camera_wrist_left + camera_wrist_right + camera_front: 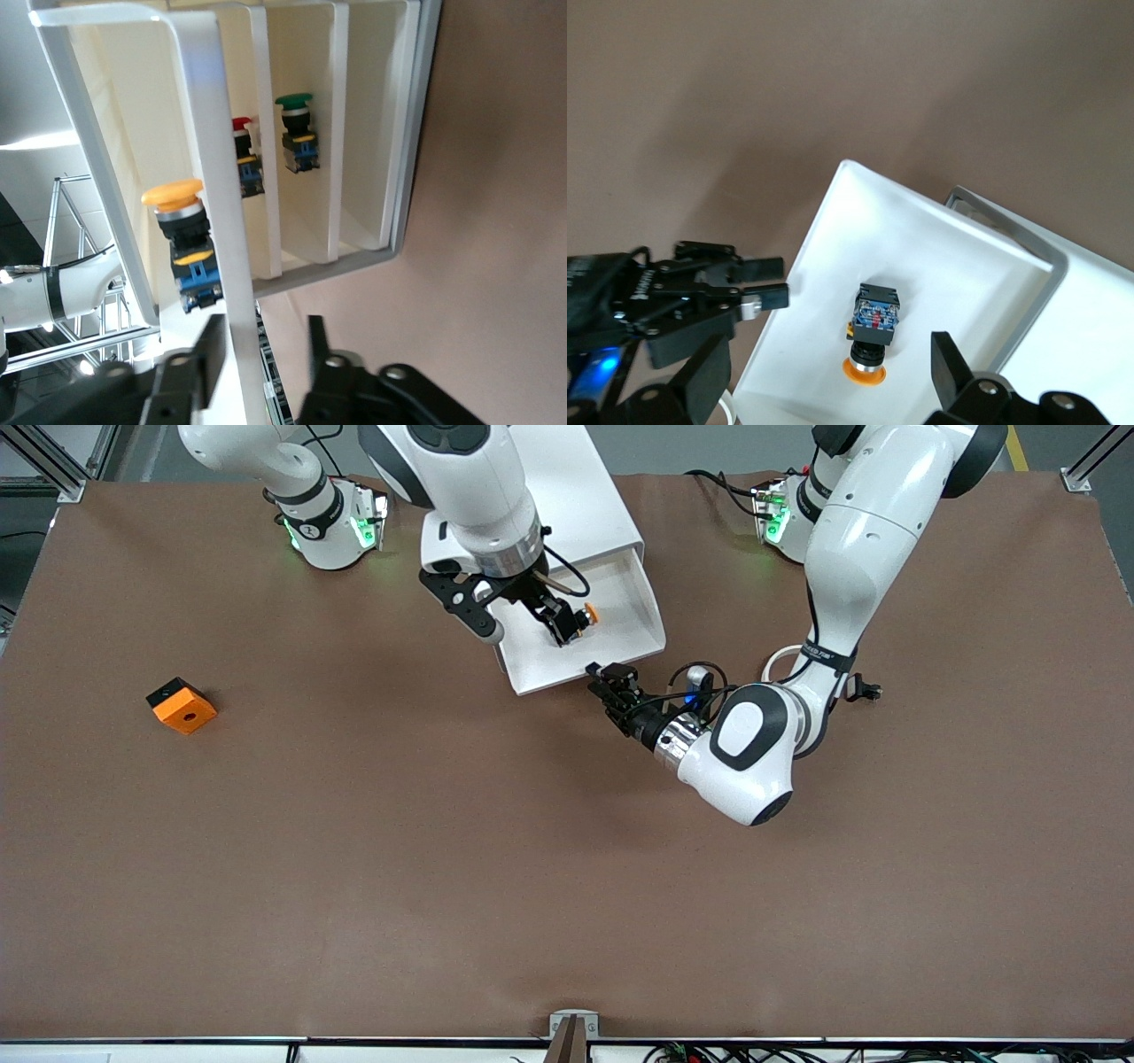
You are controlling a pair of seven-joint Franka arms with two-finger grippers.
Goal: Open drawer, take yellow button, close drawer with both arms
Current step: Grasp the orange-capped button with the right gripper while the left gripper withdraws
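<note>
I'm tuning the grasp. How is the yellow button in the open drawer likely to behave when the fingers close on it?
The button lies on its side in the drawer, so its round cap may let it roll or pivot. It looks small, stiff and probably light. The drawer floor looks smooth, so it could skid if the right hand nudges it.

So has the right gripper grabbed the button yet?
No, the right gripper hangs open over the button, which lies in the drawer.

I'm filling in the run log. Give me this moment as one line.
drawer: pulled open | button: lying in drawer | right gripper: open, over button | left gripper: open, at drawer front
</note>
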